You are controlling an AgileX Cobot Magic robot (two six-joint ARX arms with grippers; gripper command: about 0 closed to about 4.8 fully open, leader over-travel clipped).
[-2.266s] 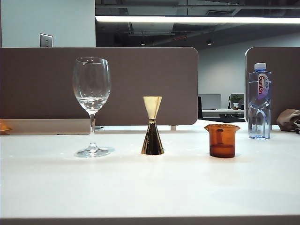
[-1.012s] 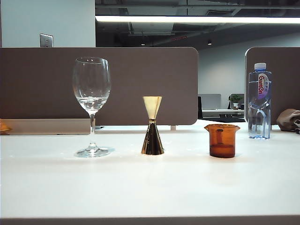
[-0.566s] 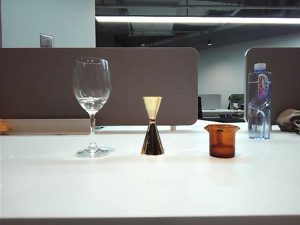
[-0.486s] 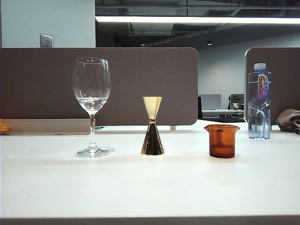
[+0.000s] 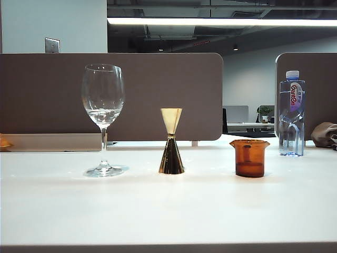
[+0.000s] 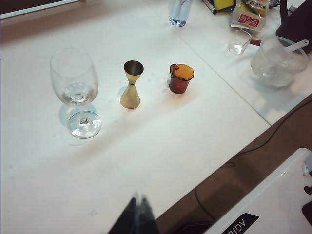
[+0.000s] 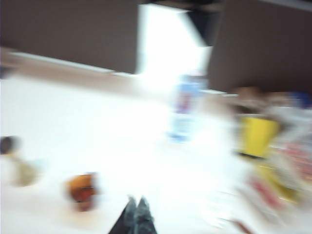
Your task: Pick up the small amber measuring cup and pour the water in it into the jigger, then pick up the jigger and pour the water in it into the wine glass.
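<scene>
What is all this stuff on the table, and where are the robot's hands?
wine glass: one, clear, a little water in the bowl, left of the row.
jigger: one, gold, upright in the middle.
small amber measuring cup: one, amber-brown, right of the row.
water bottle: one, clear with a label, behind the cup at the table's far right.
table: one, white.
clear containers: two or so, on the adjoining table beyond the cup, with some yellow packets.
left hand: dark fingers together, held above the table's near edge.
right hand: fingers shut, blurred, holding nothing, measuring cup just ahead.
</scene>
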